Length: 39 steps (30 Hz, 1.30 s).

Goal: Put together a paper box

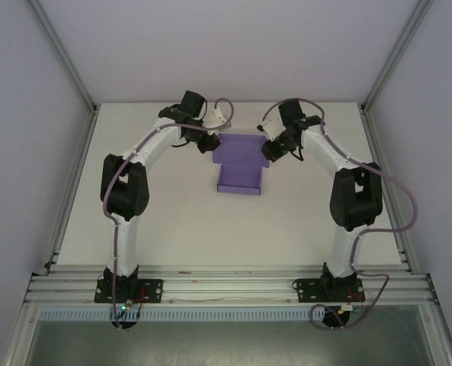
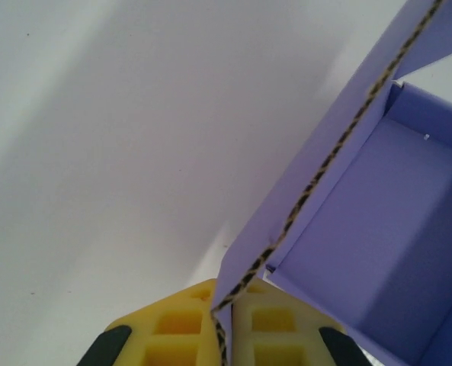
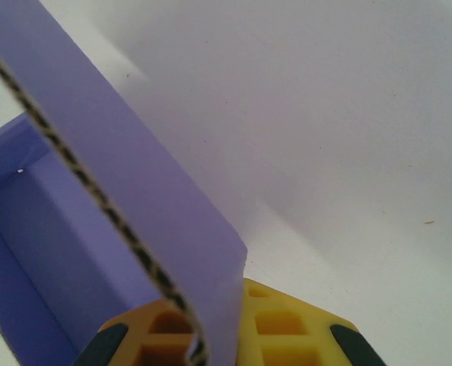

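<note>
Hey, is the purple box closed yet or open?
Open: the paper box shows its empty inside; left gripper and right gripper each pinch a raised flap.

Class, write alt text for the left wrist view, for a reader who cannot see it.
The left gripper's yellow fingers pinch the striped cut edge of a flap of the purple paper box. To the right, the box's open inside shows; white table lies behind.

A white table (image 1: pixel 180 229) sits inside 3 plain pale panels: a back wall (image 1: pixel 233 46), a left wall (image 1: pixel 20 137) and a right wall (image 1: pixel 439 114). Silver aluminium posts (image 1: pixel 64 57) rise at the 2 far corners. A ribbed aluminium rail (image 1: pixel 233 290) lines the table's near edge. Light is soft, with faint shadows.
</note>
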Available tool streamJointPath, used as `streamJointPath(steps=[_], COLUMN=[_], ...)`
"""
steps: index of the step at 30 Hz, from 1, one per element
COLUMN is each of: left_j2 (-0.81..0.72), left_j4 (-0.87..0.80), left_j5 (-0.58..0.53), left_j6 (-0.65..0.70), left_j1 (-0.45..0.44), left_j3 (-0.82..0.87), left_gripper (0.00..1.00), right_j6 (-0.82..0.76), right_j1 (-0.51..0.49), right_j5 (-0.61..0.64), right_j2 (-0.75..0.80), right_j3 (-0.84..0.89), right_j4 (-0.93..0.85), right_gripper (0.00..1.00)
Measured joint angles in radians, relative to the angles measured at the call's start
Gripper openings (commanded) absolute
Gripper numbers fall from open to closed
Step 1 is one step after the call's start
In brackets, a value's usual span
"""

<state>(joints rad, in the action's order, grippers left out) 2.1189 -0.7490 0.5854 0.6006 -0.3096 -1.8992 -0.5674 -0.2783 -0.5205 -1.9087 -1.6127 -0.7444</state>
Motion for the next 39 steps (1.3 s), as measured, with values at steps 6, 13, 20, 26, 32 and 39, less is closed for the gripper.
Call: streamJointPath(steps=[6,13,20,26,32,39], left_j2=[-0.037,-0.164,-0.243,-0.218,-0.204,-0.213], left_j4=[0.092,0.296,0.454,0.531,0.617,0.799], left_j5=[-0.085,-0.266,-0.475,-0.575,-0.624,-0.651], left_j6=[-0.144,-0.509,-0.837,-1.013,-1.063,-1.097], left_j1=[-0.017,-0.090,-0.155,-0.188,-0.209,-0.225], left_j3=[0.065,0.245,0.378,0.383,0.463,0.617], left_gripper=[0.00,0.00,0.00,0.00,0.00,0.00], right_j6=[0.098,0.408,0.713,0.877,0.931,0.932], right_j1=[-0.003,-0.072,-0.204,-0.249,-0.273,-0.304], right_j5=[0.019,0.223,0.505,0.661,0.752,0.801], right_j2=[0.003,0.099,0.145,0.122,0.067,0.060], right_j3=[0.012,0.138,0.251,0.284,0.318,0.464], right_j4=[0.053,0.250,0.431,0.542,0.629,0.811], right_gripper=[0.03,0.05,0.05,0.05,0.05,0.03])
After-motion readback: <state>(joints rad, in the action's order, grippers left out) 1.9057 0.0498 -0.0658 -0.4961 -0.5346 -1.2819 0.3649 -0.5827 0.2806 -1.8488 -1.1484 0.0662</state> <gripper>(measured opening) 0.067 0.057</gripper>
